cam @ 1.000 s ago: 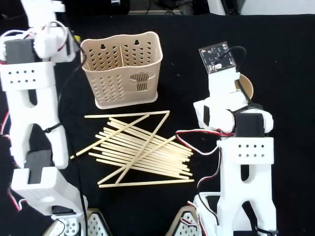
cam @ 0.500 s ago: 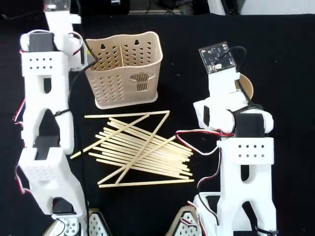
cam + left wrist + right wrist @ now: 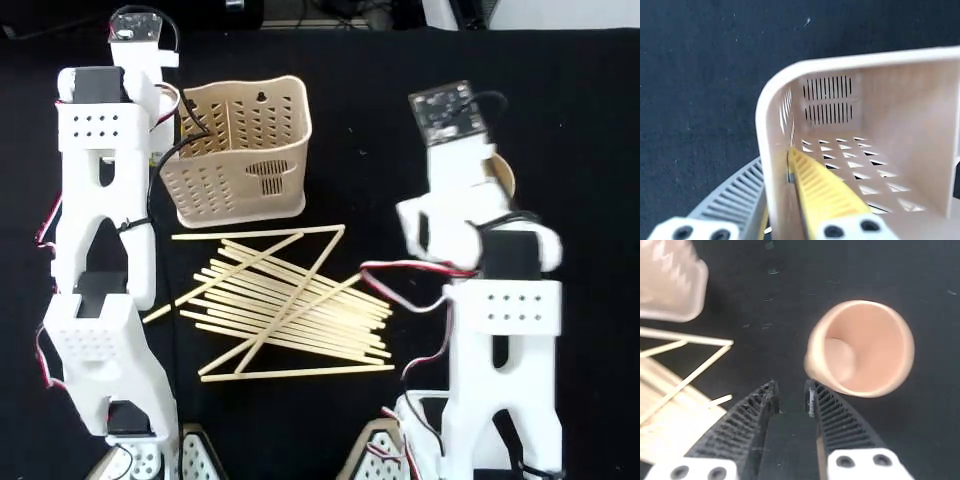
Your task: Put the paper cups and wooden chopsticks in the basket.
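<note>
Hovering empty, right gripper [image 3: 790, 389] barely parted; paper cup [image 3: 860, 347] lies just ahead. Left gripper [image 3: 782, 167] pinches basket [image 3: 910, 110] wall.

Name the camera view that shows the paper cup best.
The right wrist view: the paper cup shows its whole rim and inside, just beyond the right gripper. The high view gives a sliver behind that arm. The left wrist view looks into the basket.
</note>
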